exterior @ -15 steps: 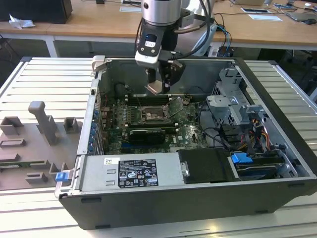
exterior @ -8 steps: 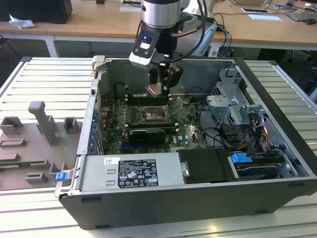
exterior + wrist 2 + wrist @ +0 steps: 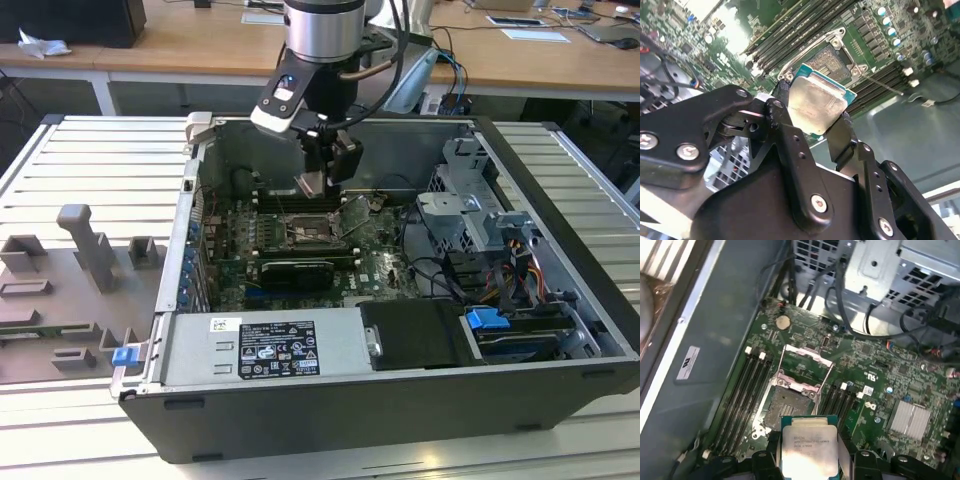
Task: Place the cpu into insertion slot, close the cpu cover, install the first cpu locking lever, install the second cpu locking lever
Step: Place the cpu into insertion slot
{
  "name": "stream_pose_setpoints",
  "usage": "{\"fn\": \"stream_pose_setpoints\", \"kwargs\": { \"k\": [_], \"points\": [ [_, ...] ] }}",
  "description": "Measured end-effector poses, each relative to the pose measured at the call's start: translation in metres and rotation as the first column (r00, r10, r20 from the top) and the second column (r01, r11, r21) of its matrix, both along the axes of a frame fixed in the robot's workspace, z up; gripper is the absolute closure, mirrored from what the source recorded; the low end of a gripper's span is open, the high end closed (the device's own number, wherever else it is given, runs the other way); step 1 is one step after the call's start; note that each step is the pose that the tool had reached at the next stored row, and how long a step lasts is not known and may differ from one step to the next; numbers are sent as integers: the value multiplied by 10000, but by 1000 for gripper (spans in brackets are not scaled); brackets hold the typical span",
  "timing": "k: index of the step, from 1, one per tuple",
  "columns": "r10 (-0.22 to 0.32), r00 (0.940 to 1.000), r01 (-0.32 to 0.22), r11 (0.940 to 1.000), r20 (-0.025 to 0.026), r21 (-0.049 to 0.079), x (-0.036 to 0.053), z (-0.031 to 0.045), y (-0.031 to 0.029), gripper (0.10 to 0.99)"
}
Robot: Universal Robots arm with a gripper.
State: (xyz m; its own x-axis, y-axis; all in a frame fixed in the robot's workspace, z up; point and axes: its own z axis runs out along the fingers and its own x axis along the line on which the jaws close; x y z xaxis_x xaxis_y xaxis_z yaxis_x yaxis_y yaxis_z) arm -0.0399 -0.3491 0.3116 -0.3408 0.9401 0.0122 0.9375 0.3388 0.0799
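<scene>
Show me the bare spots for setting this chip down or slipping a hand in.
The gripper holds the chip. Free: the open socket between the memory slots; table slats behind the grey fixture, left of the case. Crowded: cables beside the drive cage.

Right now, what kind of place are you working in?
Probably an electronics lab or workshop: an opened computer case lies on a slatted table, wooden desks stand behind, and the gripper holds the cpu over the motherboard.
</scene>
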Motion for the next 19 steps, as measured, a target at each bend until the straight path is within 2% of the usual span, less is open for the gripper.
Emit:
{"fn": "stream_pose_setpoints", "kwargs": {
  "k": [5, 14, 18, 19],
  "points": [
    [-701, 9975, 701, 9975, -1, -1, 0, -20, 1, 545],
    [-1768, 9842, 1768, 9842, -1, 0, 0, -50, 4, 545],
    [-2353, 9719, 2353, 9719, 0, 0, 0, -66, 5, 545],
    [-2692, 9631, 2692, 9631, -1, -1, 0, -73, 5, 545]
  ]
}}
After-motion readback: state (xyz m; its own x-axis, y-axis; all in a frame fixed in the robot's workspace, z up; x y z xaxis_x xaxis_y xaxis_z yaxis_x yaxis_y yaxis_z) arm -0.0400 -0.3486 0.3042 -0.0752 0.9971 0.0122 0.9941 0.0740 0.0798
